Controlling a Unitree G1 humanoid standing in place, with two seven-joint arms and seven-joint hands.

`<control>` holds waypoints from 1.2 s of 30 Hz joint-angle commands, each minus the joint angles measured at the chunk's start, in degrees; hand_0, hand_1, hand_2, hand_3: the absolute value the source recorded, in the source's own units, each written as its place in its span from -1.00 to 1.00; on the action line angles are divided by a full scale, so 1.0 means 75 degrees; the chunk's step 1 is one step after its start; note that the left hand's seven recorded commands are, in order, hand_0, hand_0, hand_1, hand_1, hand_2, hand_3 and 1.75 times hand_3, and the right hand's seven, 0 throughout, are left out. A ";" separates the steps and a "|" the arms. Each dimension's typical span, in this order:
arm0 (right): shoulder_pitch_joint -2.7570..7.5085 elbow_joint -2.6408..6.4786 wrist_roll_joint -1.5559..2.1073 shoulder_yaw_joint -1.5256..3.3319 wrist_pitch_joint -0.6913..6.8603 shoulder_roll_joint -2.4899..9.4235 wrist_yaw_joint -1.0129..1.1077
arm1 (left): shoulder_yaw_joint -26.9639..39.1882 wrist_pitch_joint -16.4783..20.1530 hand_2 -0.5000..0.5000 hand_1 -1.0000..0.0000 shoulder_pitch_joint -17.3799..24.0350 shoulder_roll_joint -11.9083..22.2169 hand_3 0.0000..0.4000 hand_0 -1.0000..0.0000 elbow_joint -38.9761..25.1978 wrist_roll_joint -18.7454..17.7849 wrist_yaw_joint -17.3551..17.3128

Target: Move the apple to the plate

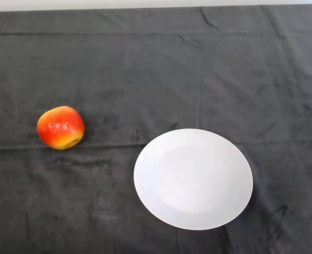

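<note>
A red and yellow apple [60,127] lies on the dark cloth at the left of the head view. A white round plate [193,178] lies on the cloth to the right of the apple and a little nearer to me, with nothing on it. A gap of bare cloth separates the apple and the plate.
The dark cloth [156,69] covers the whole table, with creases and fold lines running across it. Its far edge [156,7] runs along the top of the view, against a pale strip.
</note>
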 commanded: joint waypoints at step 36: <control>0.0251 0.0070 0.0064 -0.0038 -0.0053 -0.0148 0.0014 | -0.1692 0.0152 0.00 1.00 -0.0914 -0.1395 -1.00 1.00 -0.0960 0.1936 0.0105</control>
